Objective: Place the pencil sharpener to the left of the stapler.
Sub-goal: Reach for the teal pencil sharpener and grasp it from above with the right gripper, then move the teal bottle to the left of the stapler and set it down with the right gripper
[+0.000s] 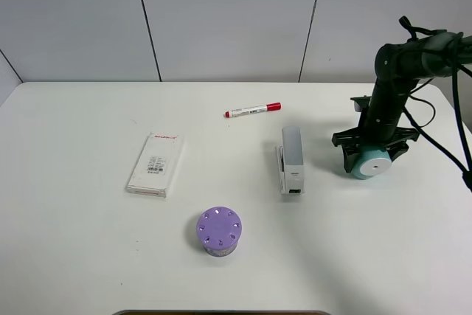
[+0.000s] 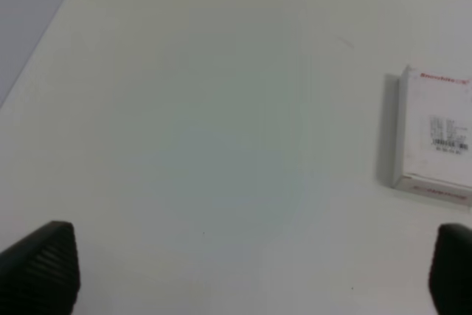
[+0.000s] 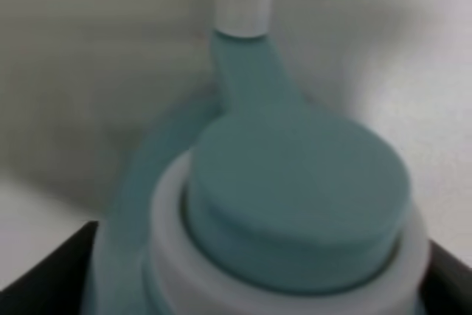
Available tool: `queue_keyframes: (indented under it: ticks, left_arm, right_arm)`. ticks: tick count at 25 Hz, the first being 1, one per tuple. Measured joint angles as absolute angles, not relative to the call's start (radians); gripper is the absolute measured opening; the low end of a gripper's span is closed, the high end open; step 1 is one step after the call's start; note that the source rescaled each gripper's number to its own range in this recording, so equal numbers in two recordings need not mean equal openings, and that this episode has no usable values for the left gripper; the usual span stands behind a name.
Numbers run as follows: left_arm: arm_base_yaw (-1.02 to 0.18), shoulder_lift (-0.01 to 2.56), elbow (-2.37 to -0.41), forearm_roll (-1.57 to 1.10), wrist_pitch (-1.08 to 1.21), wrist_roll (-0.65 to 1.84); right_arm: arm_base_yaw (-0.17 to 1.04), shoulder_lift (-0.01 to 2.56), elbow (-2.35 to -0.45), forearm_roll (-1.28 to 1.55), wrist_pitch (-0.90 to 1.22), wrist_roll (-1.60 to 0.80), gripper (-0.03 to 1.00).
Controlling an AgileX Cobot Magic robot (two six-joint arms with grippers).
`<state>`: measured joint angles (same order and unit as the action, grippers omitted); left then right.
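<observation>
The teal pencil sharpener [image 1: 366,162] lies on the white table [image 1: 88,256] to the right of the grey and white stapler [image 1: 291,158], its white round face toward the front. My right gripper [image 1: 369,154] holds it, fingers wide apart, one on each side. In the right wrist view the pencil sharpener [image 3: 295,197] fills the picture, with the black fingertips [image 3: 44,274] at its sides and its white tip pointing away. My left gripper [image 2: 251,274] is open above bare table and holds nothing.
A red-capped white marker [image 1: 253,111] lies behind the stapler. A flat white box [image 1: 155,164] sits at the left, also showing as the box [image 2: 435,138] in the left wrist view. A purple cylinder with holes [image 1: 219,231] stands near the front.
</observation>
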<state>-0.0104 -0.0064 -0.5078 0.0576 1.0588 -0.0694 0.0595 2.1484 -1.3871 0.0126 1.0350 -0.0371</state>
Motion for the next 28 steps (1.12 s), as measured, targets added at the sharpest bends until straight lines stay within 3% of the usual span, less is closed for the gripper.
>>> queue_keyframes:
  ticks: [28]
  left_arm:
    - [-0.010, -0.006, -0.508, 0.058, 1.059, -0.069]
  right_arm:
    - [0.058, 2.147, -1.387, 0.013, 1.037, -0.037, 0.00]
